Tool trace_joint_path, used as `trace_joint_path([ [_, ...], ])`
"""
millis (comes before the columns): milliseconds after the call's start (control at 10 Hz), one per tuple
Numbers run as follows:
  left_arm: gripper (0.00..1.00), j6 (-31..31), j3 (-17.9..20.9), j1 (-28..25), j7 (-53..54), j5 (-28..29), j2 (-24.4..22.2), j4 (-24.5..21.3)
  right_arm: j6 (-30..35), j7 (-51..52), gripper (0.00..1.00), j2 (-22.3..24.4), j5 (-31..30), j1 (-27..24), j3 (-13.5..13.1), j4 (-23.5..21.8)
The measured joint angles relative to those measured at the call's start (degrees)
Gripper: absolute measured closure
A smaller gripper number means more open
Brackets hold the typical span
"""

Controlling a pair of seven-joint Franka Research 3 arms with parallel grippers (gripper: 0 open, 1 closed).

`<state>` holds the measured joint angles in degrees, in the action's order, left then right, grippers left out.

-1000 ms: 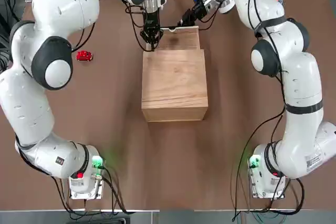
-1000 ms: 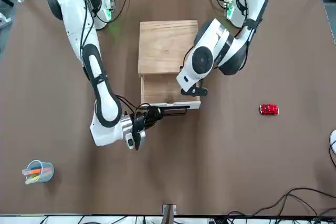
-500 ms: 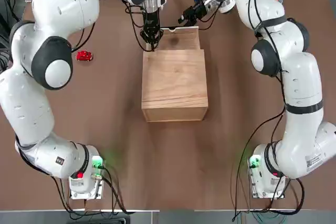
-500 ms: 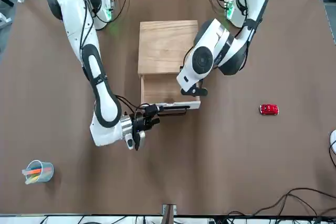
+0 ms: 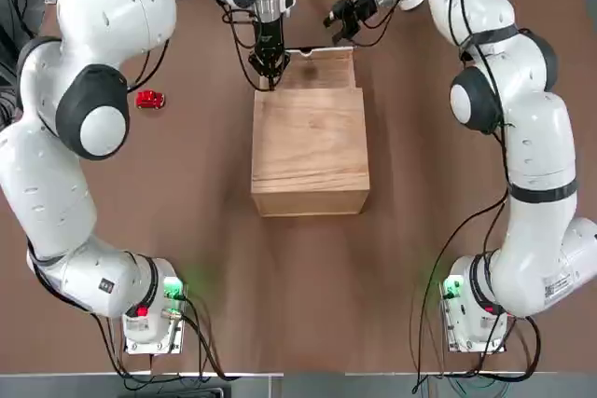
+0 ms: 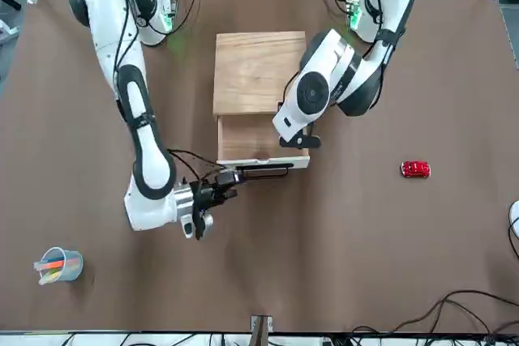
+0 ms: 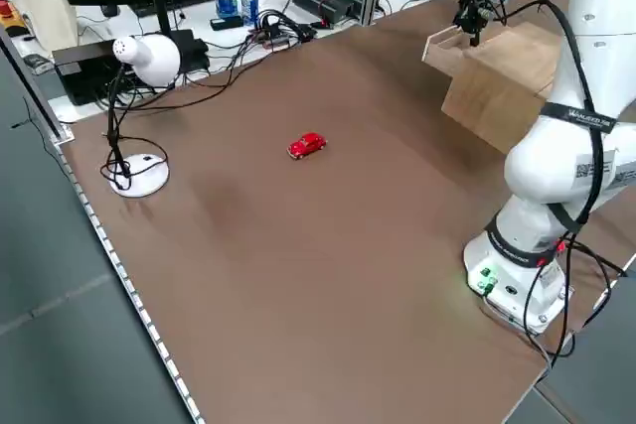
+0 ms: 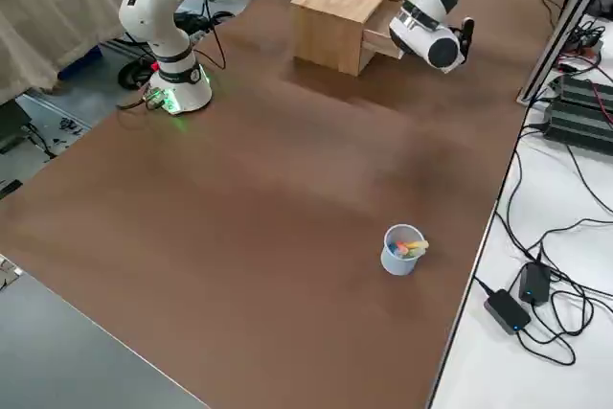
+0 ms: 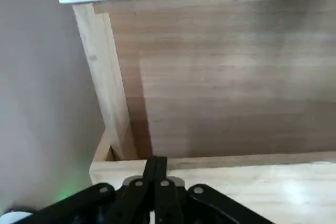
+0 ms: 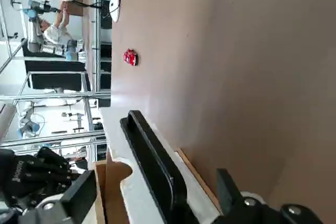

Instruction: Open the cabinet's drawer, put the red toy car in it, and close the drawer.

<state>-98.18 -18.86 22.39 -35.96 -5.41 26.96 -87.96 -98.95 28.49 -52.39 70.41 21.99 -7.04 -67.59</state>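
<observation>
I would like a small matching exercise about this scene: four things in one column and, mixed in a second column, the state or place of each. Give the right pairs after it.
Things:
1. drawer
2. red toy car
3. left gripper
4. right gripper

States:
A. shut, above the drawer's corner
B. open, just off the handle
C. pulled out, nothing in it
D. on the bare table, away from the cabinet

Pairs: 1-C, 2-D, 3-A, 4-B
</observation>
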Motion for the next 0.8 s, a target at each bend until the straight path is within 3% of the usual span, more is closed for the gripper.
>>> trace_joint_path([
  [300,0.99,1.90,1.28,-0.32,-0.09,1.25,-1.08,3.75,10.84,-6.83,0.00,2.47,-8.62,-2.14,-5.28,3.60],
  [700,0.95,3.11,2.23,-10.90,-1.59,2.65,-5.25,4.84,26.27,-9.04,0.00,3.94,-12.43,-2.49,-20.54,8.45],
  [800,0.88,3.33,2.25,-13.54,-2.62,3.91,-6.05,4.70,28.21,-9.04,0.00,4.14,-15.49,-2.54,-22.77,9.33],
])
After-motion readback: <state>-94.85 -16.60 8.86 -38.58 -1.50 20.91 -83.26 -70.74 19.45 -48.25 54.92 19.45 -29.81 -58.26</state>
